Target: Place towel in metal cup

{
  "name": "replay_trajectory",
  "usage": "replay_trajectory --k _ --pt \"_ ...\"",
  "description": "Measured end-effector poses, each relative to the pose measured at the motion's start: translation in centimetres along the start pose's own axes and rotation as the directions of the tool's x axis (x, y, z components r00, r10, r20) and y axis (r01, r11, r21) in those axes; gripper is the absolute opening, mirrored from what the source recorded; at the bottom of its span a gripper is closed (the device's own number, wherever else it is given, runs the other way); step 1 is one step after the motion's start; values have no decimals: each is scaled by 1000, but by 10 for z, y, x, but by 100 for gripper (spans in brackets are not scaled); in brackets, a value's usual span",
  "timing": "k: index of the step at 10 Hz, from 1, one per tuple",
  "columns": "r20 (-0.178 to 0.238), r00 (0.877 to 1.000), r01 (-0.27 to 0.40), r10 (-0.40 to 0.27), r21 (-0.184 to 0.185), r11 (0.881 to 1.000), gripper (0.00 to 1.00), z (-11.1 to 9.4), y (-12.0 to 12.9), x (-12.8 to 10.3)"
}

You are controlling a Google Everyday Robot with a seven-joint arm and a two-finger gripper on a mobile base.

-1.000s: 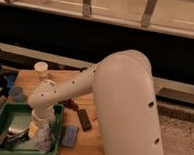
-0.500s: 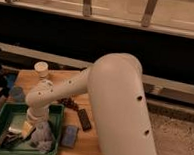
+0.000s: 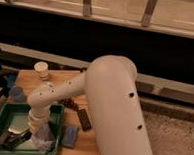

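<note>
My tool (image 3: pixel 38 129) is down inside the green tray (image 3: pixel 2 116), at its right side, on the crumpled pale towel (image 3: pixel 46 142) lying there. I cannot tell whether it grips the towel. The tray sits on the counter (image 3: pixel 27 79).

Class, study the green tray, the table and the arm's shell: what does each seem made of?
Tray: green, smooth, likely plastic, judging by its even colour and moulded rim. Table: light brown, matte, probably wood. Arm shell: white, smooth, slightly glossy, probably plastic. The gripper is down inside the tray, by the pale towel.
</note>
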State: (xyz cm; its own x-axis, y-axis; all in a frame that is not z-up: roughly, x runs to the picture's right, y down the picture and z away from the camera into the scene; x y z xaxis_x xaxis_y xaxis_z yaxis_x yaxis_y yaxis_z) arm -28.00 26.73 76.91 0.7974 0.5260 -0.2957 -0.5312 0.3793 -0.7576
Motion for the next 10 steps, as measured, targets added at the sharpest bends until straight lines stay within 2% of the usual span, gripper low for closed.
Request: replay_trajectory --k 2,3,5,7,8,10 --pt "2 1000 6 -6 1 1000 9 0 3 -2" --pt "8 1000 2 -3 26 1000 1 -8 2 1" --pt "22 1000 -3 2 82 997 0 -32 -1 4" --pt "38 999 -23 17 157 987 0 -72 -15 5" --pt "47 999 -36 28 180 983 0 -85 -23 6" --pt "92 991 -119 101 213 970 0 -111 -54 8"
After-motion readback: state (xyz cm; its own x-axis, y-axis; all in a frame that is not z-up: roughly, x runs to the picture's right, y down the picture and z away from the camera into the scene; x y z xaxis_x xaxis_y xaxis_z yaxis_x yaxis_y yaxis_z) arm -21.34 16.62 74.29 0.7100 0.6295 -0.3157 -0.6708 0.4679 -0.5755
